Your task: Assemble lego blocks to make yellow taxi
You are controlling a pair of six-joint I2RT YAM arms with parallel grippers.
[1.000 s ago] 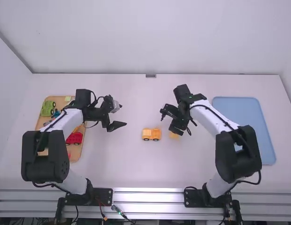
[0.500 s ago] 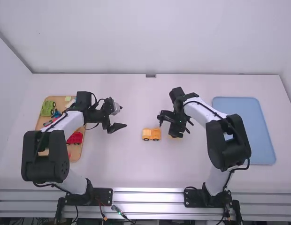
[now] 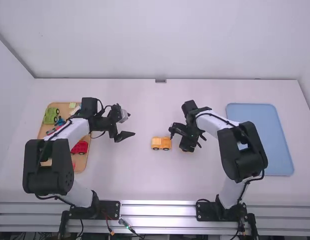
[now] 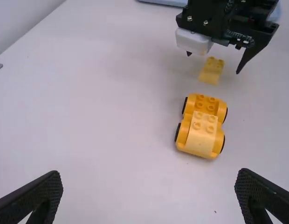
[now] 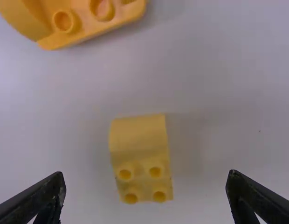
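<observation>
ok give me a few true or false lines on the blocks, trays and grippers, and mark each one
1. The right gripper is shut on the loose yellow block. False: its fingers are open, with the block on the table.
2. A paler block sits on one end of the wheeled base. True.
3. The blue tray lies on the right side of the table. True.
4. The red car is in the blue tray. False: it is in the tan tray on the left.
5. The left gripper is open and holds nothing. True.
</observation>
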